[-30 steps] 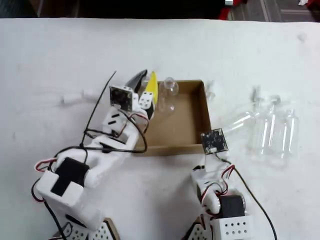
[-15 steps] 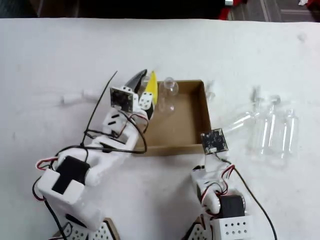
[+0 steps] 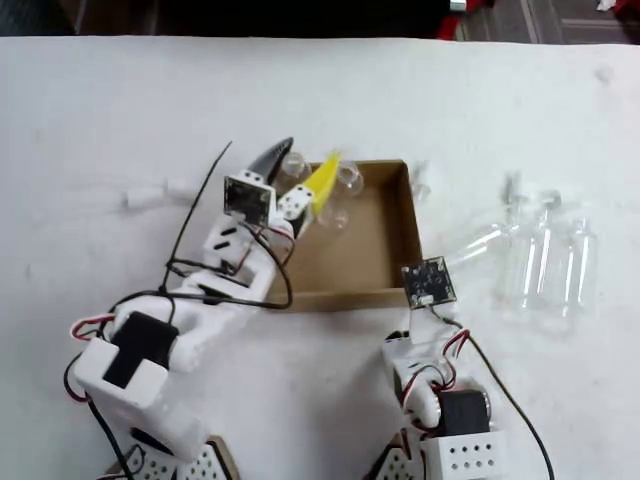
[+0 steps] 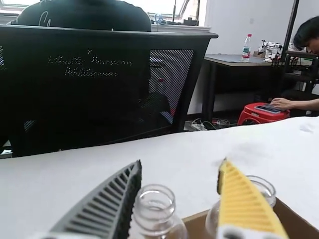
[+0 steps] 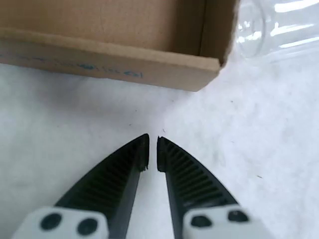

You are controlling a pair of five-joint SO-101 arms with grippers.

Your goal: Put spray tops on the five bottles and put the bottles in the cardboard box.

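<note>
Bottle [image 4: 155, 210] stands upright, open neck pointing up.

box: far-left corner of cardboard box [image 3: 370, 250] blocked by upright bottles [image 3: 348, 178] and spread left hand [image 3: 314, 150]; rest of its floor free | desk [image 3: 120, 100]: lying bottles [image 3: 545, 262] crowd right of box; far side free

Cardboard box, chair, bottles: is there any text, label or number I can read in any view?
Cardboard box, outer wall, right wrist view: one faint line of blue print, too blurred to read.
Black mesh chair back, left wrist view: two rows of pale lettering, too blurred to read.
Clear bottles lying beside the box, high view: no label or print seen.
</note>
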